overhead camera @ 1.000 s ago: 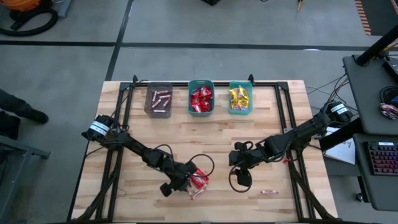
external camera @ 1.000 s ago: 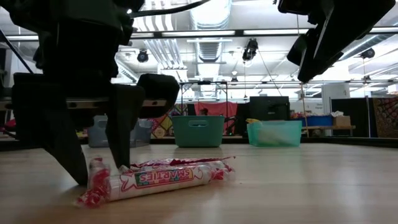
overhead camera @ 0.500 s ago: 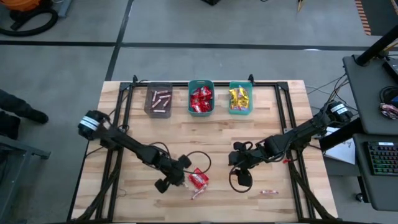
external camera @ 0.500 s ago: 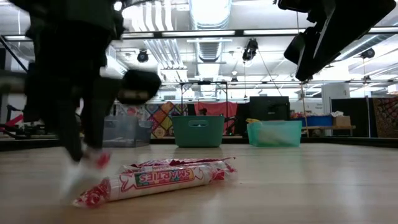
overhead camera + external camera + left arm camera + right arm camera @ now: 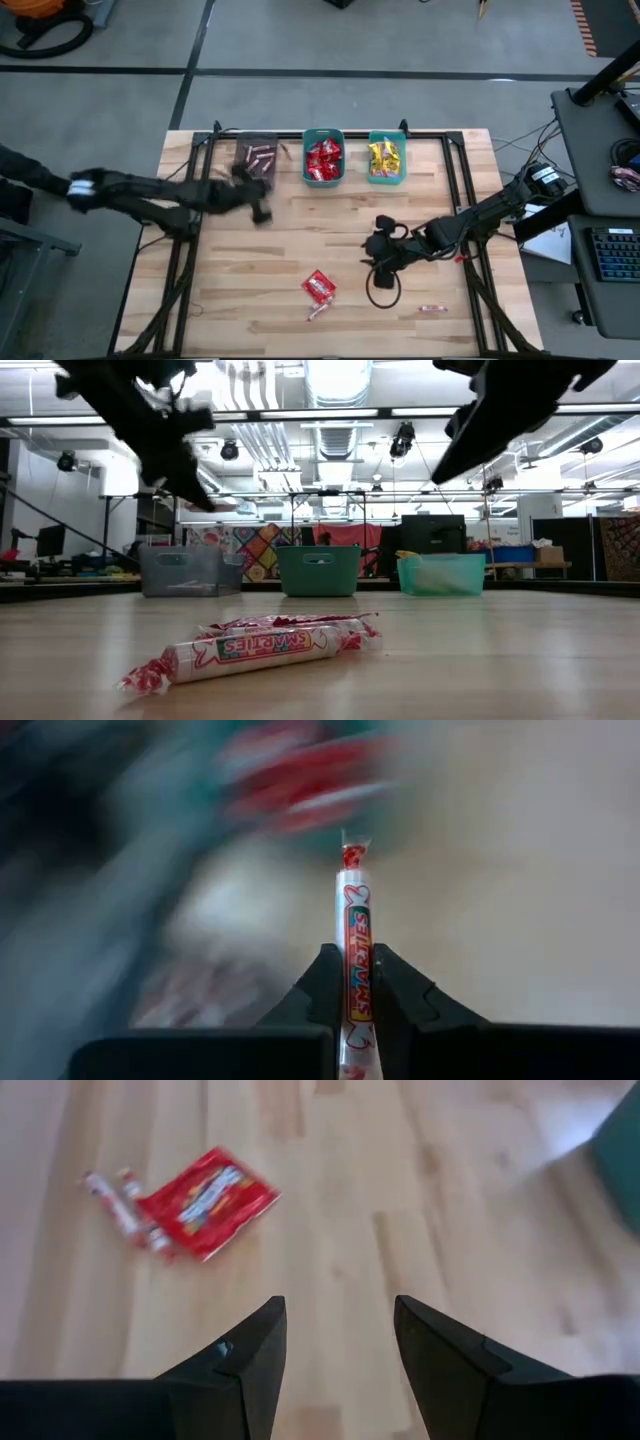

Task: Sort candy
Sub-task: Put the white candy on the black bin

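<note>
Grey bin (image 5: pixel 255 160), two teal bins (image 5: pixel 323 158) (image 5: pixel 386 158) in a row along the wood surface (image 5: pixel 440 210) far edge; keyboard (image 5: pixel 612 255) on side desk.

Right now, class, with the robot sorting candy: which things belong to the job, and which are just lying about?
Belong to the job:
Smarties roll in left gripper
red packet
stick piece
three bins

Lying about:
keyboard
cables

Bare wooden counter (image 5: pixel 330 225) is seen between the right end effector (image 5: pixel 378 253) and a glossy red candy packet (image 5: pixel 318 287) lying ahead; nothing stands between.
</note>
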